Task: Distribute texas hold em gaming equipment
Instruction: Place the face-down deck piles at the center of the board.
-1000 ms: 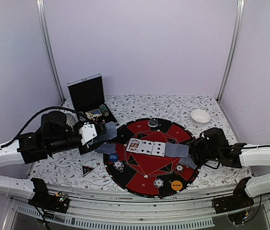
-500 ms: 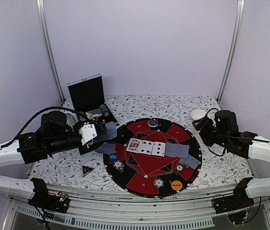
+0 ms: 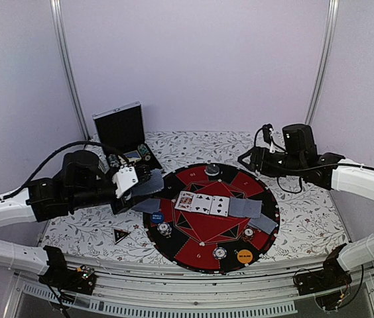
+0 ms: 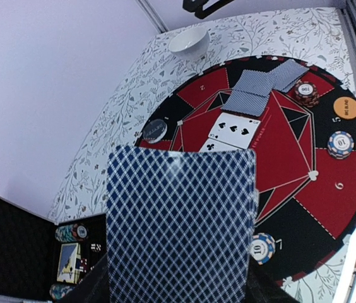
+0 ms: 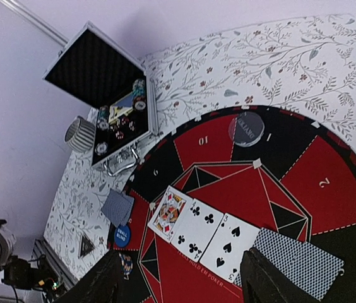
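Note:
My left gripper (image 3: 139,183) hangs over the left rim of the round mat (image 3: 193,262), part open around a stack of blue-backed playing cards (image 4: 181,221) that hides its fingertips. On the mat lie three face-up cards (image 3: 202,203), face-down cards at the right (image 3: 245,208) and left (image 3: 146,205), striped chips (image 3: 166,229) (image 3: 220,252) (image 3: 248,232), a blue button (image 3: 157,216) and an orange button (image 3: 244,256). A black triangular marker (image 3: 121,234) lies on the cloth left of the mat. My right gripper (image 3: 245,159) is raised over the mat's back right, open with nothing in it (image 5: 181,287).
An open silver-edged black case (image 3: 124,136) with chips inside stands at the back left. A grey round disc (image 3: 212,170) sits at the mat's far edge. A white bowl (image 4: 189,41) stands at the back right, under the right arm. Metal frame posts rise at both back corners.
The right arm has lifted from the mat's right edge and swung back and up to above the mat's back right. The left gripper, still holding the cards, has shifted only slightly.

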Tool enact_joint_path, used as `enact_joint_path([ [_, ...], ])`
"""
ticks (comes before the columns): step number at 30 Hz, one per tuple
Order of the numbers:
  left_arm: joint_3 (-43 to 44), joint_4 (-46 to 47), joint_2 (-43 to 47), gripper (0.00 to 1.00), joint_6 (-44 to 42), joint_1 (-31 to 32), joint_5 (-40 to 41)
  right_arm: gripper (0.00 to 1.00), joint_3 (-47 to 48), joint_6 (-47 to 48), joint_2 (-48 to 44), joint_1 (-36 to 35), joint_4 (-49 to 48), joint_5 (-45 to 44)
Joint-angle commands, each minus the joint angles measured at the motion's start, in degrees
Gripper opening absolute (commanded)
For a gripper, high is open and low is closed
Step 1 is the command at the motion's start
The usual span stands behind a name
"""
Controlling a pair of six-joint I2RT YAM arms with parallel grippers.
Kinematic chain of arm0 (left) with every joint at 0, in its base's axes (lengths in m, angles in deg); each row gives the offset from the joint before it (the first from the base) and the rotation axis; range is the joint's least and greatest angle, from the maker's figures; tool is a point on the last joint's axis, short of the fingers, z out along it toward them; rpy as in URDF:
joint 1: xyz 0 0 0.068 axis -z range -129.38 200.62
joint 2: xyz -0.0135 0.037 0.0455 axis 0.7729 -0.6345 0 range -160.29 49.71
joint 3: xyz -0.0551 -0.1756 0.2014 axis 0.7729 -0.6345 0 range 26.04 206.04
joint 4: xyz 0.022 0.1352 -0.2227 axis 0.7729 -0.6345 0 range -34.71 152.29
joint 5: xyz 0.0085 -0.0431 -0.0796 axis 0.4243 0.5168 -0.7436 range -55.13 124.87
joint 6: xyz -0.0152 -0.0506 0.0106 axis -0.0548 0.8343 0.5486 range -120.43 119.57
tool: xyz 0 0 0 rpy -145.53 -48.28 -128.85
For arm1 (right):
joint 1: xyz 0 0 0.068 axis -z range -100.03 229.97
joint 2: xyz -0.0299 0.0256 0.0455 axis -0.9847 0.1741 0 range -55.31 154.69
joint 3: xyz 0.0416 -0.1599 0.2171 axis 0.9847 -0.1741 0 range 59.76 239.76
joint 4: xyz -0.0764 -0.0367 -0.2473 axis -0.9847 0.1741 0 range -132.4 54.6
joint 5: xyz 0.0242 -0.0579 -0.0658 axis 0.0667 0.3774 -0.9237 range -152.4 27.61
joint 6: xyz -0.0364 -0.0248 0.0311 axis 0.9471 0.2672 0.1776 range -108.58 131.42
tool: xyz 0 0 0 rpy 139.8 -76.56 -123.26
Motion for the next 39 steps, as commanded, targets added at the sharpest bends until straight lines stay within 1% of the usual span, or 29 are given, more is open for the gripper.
enact_joint_path([
  [1,3.30,-7.29,-2.07,0.54,13.90,0.36,4.80,0.65,2.23,5.70,2.45,-2.41,3.73,5.40],
  [2,2.57,-7.57,-2.00,0.54,17.43,0.16,5.73,0.65,2.42,6.15,2.80,-2.98,3.81,5.80],
  [4,0.47,-7.61,-1.89,0.56,21.85,-0.65,6.56,0.65,2.83,6.65,3.42,-3.33,3.79,6.91],
  [7,-1.42,-6.81,-3.14,0.55,27.10,-3.14,8.35,0.65,3.73,7.52,3.82,-3.77,3.83,8.60],
  [12,-1.40,-6.29,-7.71,0.57,32.16,-12.52,9.47,0.65,4.15,8.77,2.35,-4.35,4.20,10.25],
  [14,-2.00,-6.52,-9.98,0.57,36.06,-16.23,10.16,0.65,3.91,9.05,0.79,-4.36,4.18,10.56],
  [16,-3.70,-5.95,-11.29,0.56,42.68,-18.09,12.44,0.65,3.56,9.46,-0.59,-4.43,4.18,10.68],
  [18,-6.34,-4.08,-11.86,0.54,47.05,-18.58,14.48,0.65,3.20,9.77,-1.75,-4.50,4.10,10.72],
  [19,-6.14,-5.17,-12.48,0.52,48.34,-19.16,14.56,0.65,3.08,10.09,-2.18,-4.46,4.09,10.82],
  [21,-5.20,-7.04,-14.77,0.52,51.05,-20.34,17.33,0.65,2.89,10.60,-2.85,-4.44,4.10,11.12],
  [23,-4.40,-7.35,-17.15,0.52,51.74,-22.99,16.28,0.65,2.67,10.97,-3.19,-4.43,4.11,11.49],
  [25,-3.83,-7.94,-20.21,0.51,54.74,-25.81,15.00,0.66,2.43,11.03,-3.45,-4.46,4.08,11.98],
  [27,-4.55,-7.41,-23.01,0.51,57.88,-26.49,14.77,0.66,2.21,10.92,-3.81,-4.41,3.97,12.72],
  [30,-6.31,-4.39,-26.55,0.53,61.14,-26.51,13.35,0.66,1.51,10.66,-5.00,-4.46,3.85,13.08],
  [34,-5.44,-5.11,-30.91,0.55,64.17,-26.42,14.53,0.66,1.25,10.19,-5.93,-4.43,3.88,12.97],
  [35,-5.16,-5.28,-31.67,0.57,64.54,-26.42,14.69,0.66,1.17,10.10,-5.81,-4.43,3.83,13.14],
  [39,-5.70,-4.92,-32.84,0.70,66.32,-26.47,14.09,0.66,1.82,9.39,-4.76,-4.91,4.65,12.65],
])
